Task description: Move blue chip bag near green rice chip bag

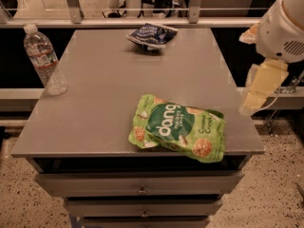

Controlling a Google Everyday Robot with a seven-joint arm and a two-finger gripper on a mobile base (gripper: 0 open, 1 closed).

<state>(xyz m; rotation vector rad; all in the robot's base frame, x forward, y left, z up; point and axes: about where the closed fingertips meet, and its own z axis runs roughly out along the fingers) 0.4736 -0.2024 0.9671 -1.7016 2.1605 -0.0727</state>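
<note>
Light, crinkly and probably slippery, the blue chip bag point(151, 35) lies at the far edge of the tabletop point(104, 103), best pinched across its puffed middle; the tool point(259, 88) hangs beyond the right edge, fully open.

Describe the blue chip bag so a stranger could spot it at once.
On the grey table, look to the far edge by the railing, away from the gripper beside the right edge. The blue chip bag lies there: small, dark navy, crumpled, unlike the big bright green rice chip bag at the near edge and the clear water bottle at the left.
</note>
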